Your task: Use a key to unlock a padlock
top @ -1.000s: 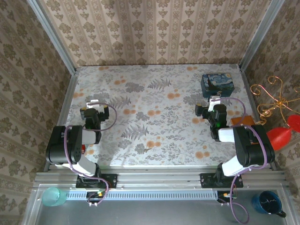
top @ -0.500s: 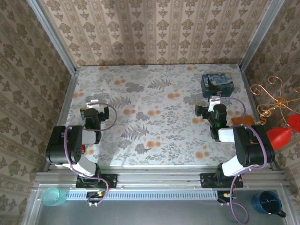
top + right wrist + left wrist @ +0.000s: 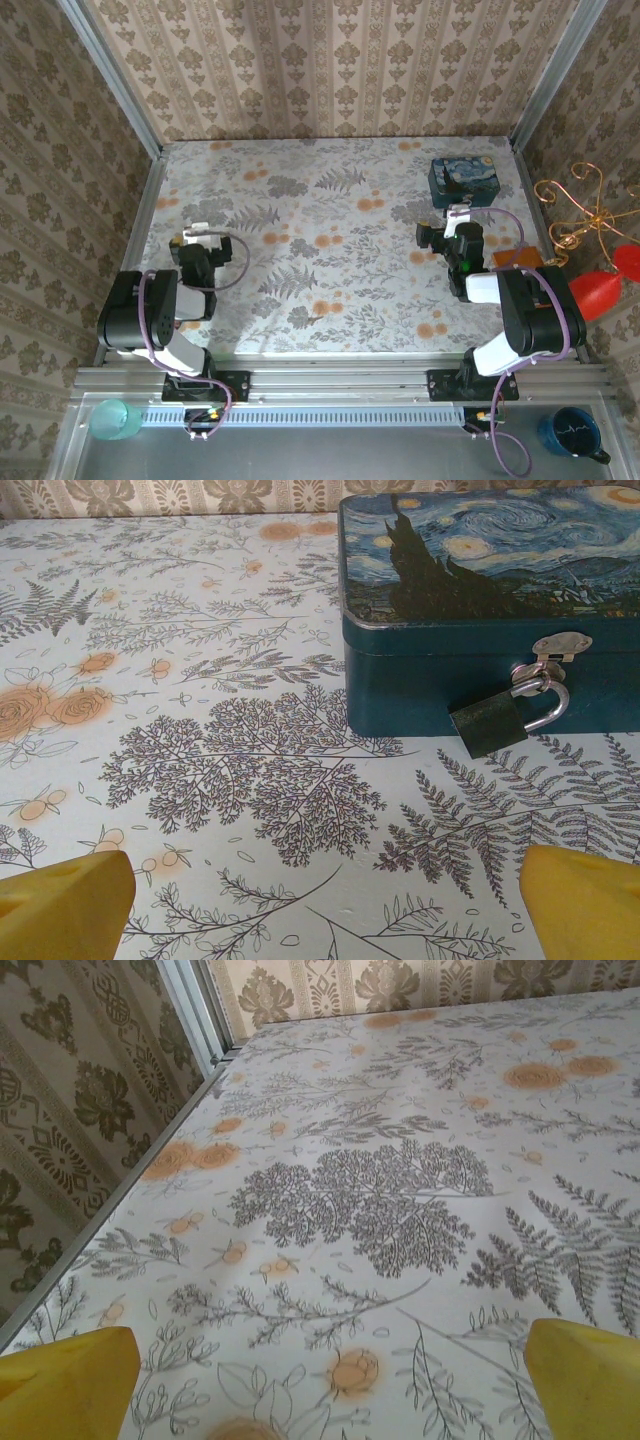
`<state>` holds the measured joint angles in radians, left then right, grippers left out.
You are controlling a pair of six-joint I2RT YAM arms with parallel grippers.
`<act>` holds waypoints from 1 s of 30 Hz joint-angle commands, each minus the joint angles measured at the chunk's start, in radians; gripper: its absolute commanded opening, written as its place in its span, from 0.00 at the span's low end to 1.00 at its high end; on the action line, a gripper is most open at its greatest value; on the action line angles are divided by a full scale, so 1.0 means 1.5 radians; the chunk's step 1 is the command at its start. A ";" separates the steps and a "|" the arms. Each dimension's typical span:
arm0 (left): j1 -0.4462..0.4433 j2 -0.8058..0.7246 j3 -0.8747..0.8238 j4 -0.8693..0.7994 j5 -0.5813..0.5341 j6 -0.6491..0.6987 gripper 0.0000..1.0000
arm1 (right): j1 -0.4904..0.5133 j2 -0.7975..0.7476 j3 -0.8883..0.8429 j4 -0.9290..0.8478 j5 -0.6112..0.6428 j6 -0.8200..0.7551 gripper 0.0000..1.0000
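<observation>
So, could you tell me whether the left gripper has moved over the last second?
Yes, the left gripper has pulled back slightly toward the table's near edge.

Matt dark padlock (image 3: pixel 488 723) with shiny metal shackle (image 3: pixel 555 706), glossy painted tin (image 3: pixel 470 575), matt floral table cover (image 3: pixel 200 660)

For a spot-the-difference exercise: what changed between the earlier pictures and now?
The left gripper drew back slightly toward its base, open and empty. The right gripper, the blue tin and the padlock hanging from its hasp stayed put.
</observation>
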<state>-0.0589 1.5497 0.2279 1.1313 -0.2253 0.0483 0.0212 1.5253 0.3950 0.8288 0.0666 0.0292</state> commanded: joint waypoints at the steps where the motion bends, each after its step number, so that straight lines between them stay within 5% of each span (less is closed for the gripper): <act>1: -0.026 -0.052 -0.011 0.051 -0.022 0.028 1.00 | 0.005 -0.001 0.006 0.015 -0.003 -0.012 1.00; 7: -0.120 -0.260 0.030 -0.172 -0.112 0.068 1.00 | 0.018 -0.029 -0.011 0.023 -0.028 -0.039 1.00; 20: -0.114 -0.520 0.199 -0.742 -0.105 -0.336 1.00 | 0.152 -0.217 0.152 -0.363 -0.066 -0.084 1.00; 23: -0.077 -0.561 0.219 -0.879 -0.067 -0.434 1.00 | 0.182 -0.253 0.215 -0.457 -0.083 -0.017 1.00; 30: 0.052 -0.641 0.191 -0.973 0.150 -0.431 1.00 | 0.177 -0.282 0.298 -0.616 -0.086 0.276 1.00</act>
<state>-0.0231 0.6247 0.5251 -0.2035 -0.1642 -0.5434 0.2958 1.1164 0.8246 0.0868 -0.0463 0.2047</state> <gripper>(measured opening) 0.999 0.999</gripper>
